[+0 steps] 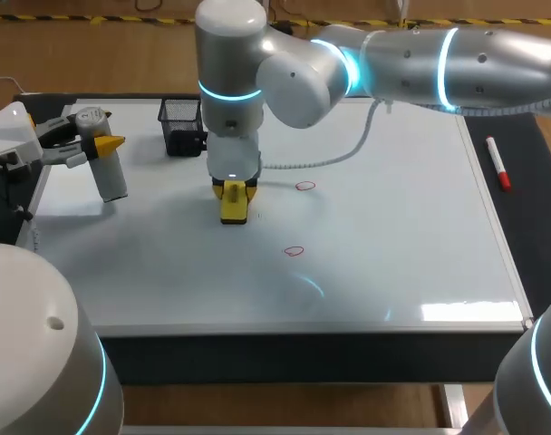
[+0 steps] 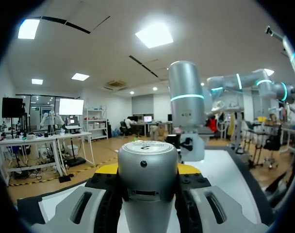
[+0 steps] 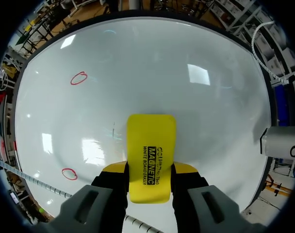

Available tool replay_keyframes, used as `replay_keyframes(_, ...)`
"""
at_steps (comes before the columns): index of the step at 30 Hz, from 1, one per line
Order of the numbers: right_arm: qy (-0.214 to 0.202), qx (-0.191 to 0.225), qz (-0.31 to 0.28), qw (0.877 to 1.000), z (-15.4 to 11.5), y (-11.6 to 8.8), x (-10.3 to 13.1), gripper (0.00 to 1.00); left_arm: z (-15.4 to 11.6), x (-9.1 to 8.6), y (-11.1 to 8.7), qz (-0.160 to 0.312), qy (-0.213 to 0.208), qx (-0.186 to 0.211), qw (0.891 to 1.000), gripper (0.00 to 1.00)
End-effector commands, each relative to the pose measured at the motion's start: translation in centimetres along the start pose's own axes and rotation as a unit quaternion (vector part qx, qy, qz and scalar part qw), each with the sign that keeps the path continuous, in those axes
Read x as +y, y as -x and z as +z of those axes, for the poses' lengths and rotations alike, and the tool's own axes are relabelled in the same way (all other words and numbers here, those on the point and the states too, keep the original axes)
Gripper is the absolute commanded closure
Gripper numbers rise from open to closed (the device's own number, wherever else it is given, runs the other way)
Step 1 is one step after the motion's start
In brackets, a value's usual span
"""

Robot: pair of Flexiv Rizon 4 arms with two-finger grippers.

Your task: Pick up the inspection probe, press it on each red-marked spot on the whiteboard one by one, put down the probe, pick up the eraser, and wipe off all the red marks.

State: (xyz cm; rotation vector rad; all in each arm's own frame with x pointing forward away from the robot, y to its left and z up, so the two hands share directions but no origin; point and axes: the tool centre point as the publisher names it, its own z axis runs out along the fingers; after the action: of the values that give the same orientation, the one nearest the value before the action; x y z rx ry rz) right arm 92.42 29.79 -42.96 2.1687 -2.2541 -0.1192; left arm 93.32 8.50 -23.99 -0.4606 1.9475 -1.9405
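Note:
The probe (image 1: 112, 174), a silver-grey cylinder, is held upright in the air above the whiteboard's left part with my left gripper (image 1: 99, 145) shut on it. In the left wrist view the probe (image 2: 147, 165) fills the gap between the yellow-tipped fingers (image 2: 106, 169). My right gripper (image 1: 233, 192) reaches past the middle and is shut on the yellow eraser (image 1: 234, 207), which rests on the whiteboard (image 1: 393, 227). The eraser (image 3: 151, 155) sits flat between the fingers. Two red rings remain: one (image 1: 304, 186) right of the eraser, one (image 1: 294, 251) nearer the front. The wrist view shows both rings (image 3: 78, 78) (image 3: 69, 174).
A black mesh basket (image 1: 183, 125) stands at the board's back left, behind the right arm's wrist. A red marker (image 1: 498, 163) lies on the dark mat right of the board. A white cable (image 1: 339, 154) trails across the board from the right arm.

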Motion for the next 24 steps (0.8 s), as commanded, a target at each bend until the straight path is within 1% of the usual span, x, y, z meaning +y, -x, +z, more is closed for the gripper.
replay_keyframes(1,-0.004,-0.006,0.000,1.000,-0.1,-1.6,0.0,1.00,0.0,-0.1,0.0,0.001,0.000,0.000,1.000,1.00)
replay_keyframes(6,-0.006,-0.001,0.003,1.000,0.0,-2.4,0.1,1.00,0.0,-0.1,0.0,0.001,0.000,0.000,1.000,1.00)
replay_keyframes(12,-0.008,0.001,0.005,1.000,-0.4,-2.8,-0.1,1.00,0.0,-0.1,0.0,0.001,0.000,0.000,1.000,1.00)
replay_keyframes(18,0.003,-0.002,-0.005,1.000,-2.2,-3.5,-0.7,1.00,0.0,-0.1,0.0,0.001,0.000,0.000,1.000,1.00)
replay_keyframes(24,-0.001,-0.020,0.000,1.000,-4.4,-4.9,-2.4,1.00,0.0,-0.1,0.0,0.001,0.000,0.000,1.000,1.00)
